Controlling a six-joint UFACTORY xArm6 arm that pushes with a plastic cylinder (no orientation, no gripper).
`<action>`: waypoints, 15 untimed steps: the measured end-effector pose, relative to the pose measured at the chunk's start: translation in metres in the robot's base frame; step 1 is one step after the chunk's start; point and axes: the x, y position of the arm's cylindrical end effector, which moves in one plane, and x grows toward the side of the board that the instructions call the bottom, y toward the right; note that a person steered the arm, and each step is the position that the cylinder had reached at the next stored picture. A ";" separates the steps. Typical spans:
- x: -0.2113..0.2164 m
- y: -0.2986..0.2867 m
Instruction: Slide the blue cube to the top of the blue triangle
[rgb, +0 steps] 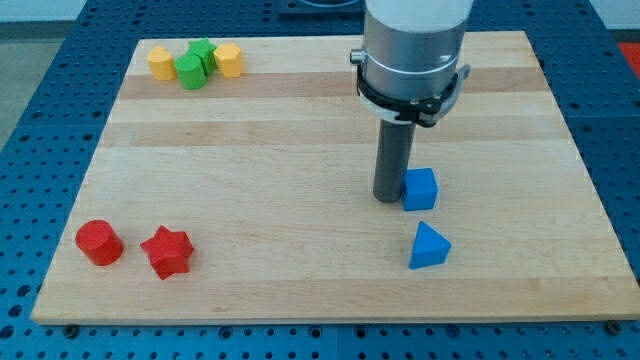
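The blue cube (421, 188) sits on the wooden board at the view's right of centre. The blue triangle (429, 246) lies just below it, a small gap apart. My tip (388, 197) stands right against the cube's left side, touching or nearly touching it. The rod comes down from the grey arm body at the view's top.
A red cylinder (99, 243) and a red star (167, 251) lie at the bottom left. Two yellow blocks (161, 62) (229, 60) and two green blocks (190, 72) (203, 54) cluster at the top left. The board's right edge (585, 180) is well to the right of the blue blocks.
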 end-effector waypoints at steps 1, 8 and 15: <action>-0.043 -0.006; 0.003 0.068; -0.003 0.040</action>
